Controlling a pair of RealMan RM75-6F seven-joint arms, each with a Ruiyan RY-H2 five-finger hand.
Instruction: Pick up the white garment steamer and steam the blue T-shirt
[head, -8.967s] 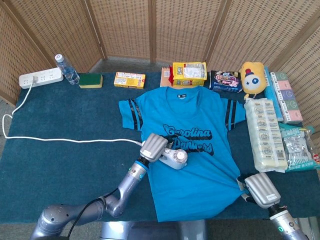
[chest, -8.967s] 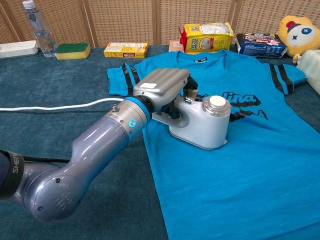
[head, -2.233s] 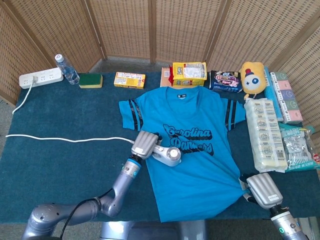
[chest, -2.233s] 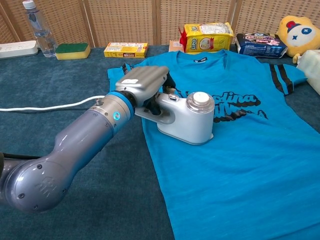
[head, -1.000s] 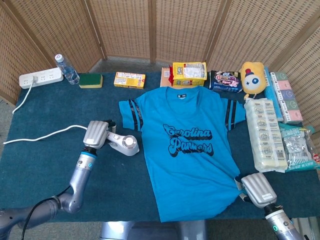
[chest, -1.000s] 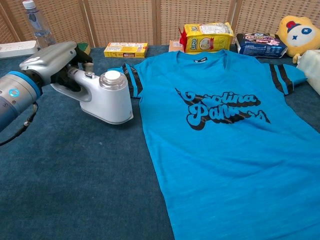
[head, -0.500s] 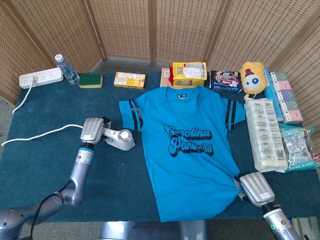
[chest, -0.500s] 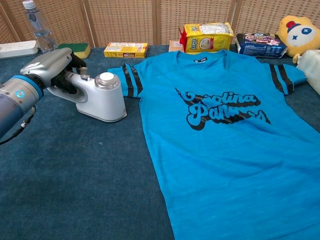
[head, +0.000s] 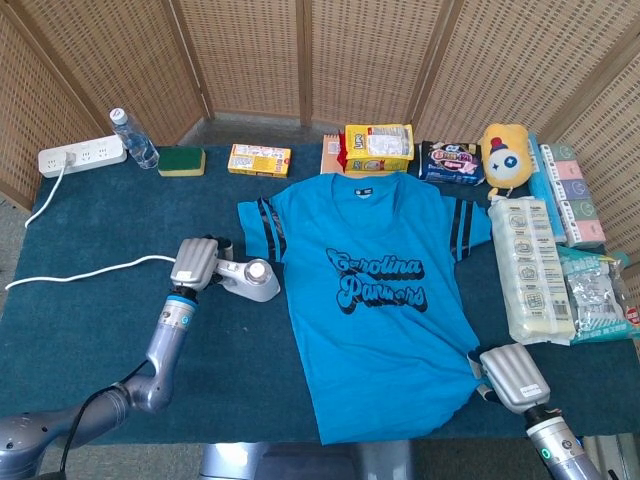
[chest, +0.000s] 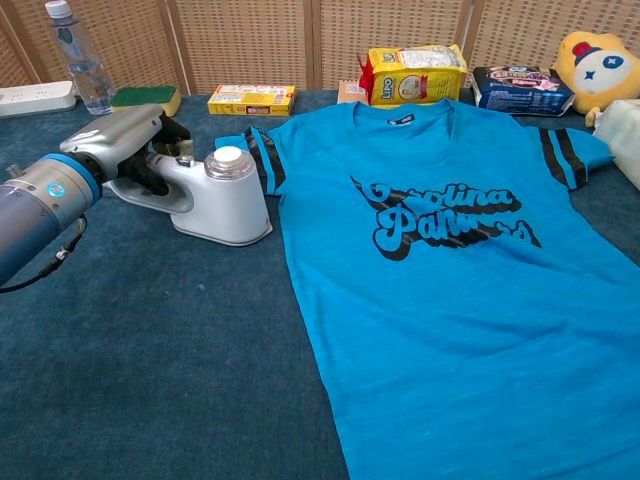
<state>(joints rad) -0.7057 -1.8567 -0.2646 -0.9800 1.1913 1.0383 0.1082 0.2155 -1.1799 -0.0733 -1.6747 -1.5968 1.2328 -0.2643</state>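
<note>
The left hand (chest: 125, 140), a smooth grey metal shell with dark fingers, has loosened its hold around the handle of the white garment steamer (chest: 222, 198), a glossy rounded plastic body with a round cap on top. The steamer sits on the dark teal carpet-like counter (chest: 150, 350), just beside the left sleeve of the blue T-shirt (chest: 450, 260). The T-shirt lies flat, soft knit with black lettering and striped sleeves. The right hand (head: 513, 377) rests at the shirt's lower corner; whether it pinches the cloth cannot be told.
</note>
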